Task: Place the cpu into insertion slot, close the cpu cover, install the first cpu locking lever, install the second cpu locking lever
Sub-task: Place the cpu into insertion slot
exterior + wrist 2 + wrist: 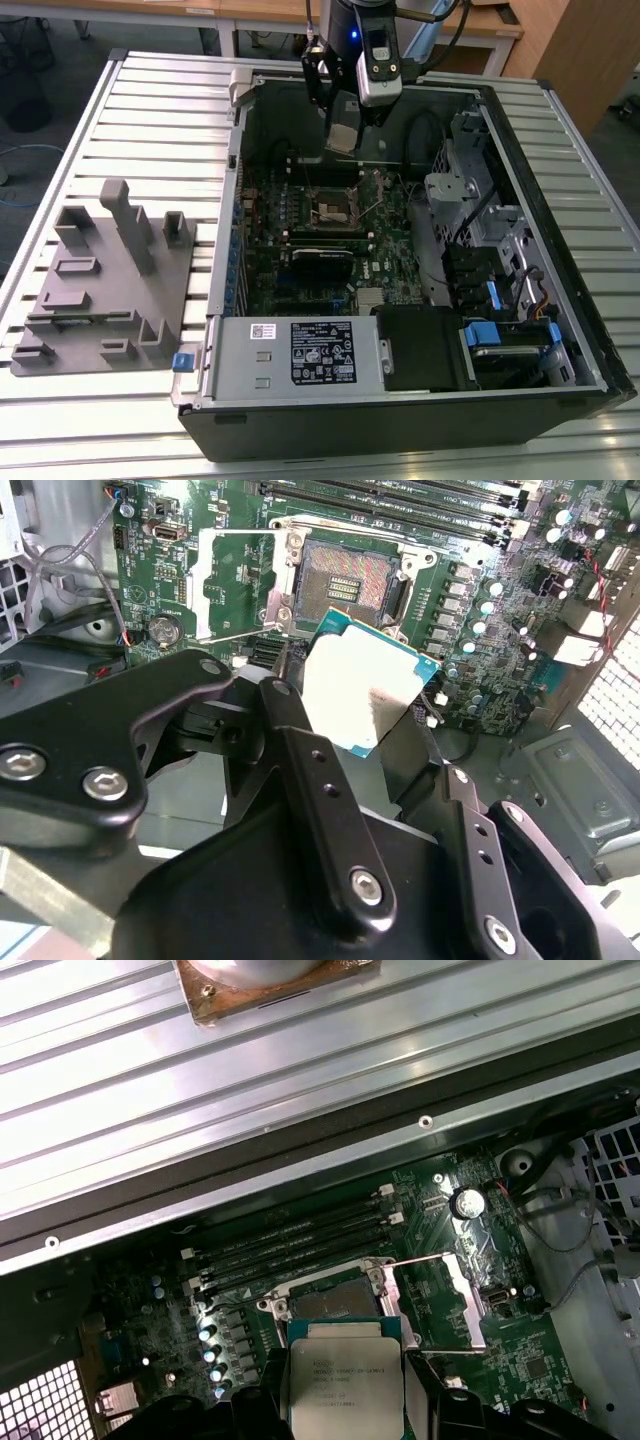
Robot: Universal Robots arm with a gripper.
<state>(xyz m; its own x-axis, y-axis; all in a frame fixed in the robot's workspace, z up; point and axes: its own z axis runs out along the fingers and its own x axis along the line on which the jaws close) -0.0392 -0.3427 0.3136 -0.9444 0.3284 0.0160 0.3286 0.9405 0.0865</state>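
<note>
The cpu [342, 138] sits clamped in the gripper [343, 126] inside the computer case [400, 425], above the insertion slot [331, 208] and apart from it. The cpu cover [235, 585] lies swung open just beside the slot. A fixture block [100, 280] stands on the table [150, 110], at the exterior view's left of the case.

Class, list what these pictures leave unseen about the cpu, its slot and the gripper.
cpu: one edge cut off by the picture edge, first wrist view.
insertion slot: partly behind the cpu there; contacts too small in the exterior view.
gripper: where it touches the cpu is hidden by its own black links, second wrist view.
</note>
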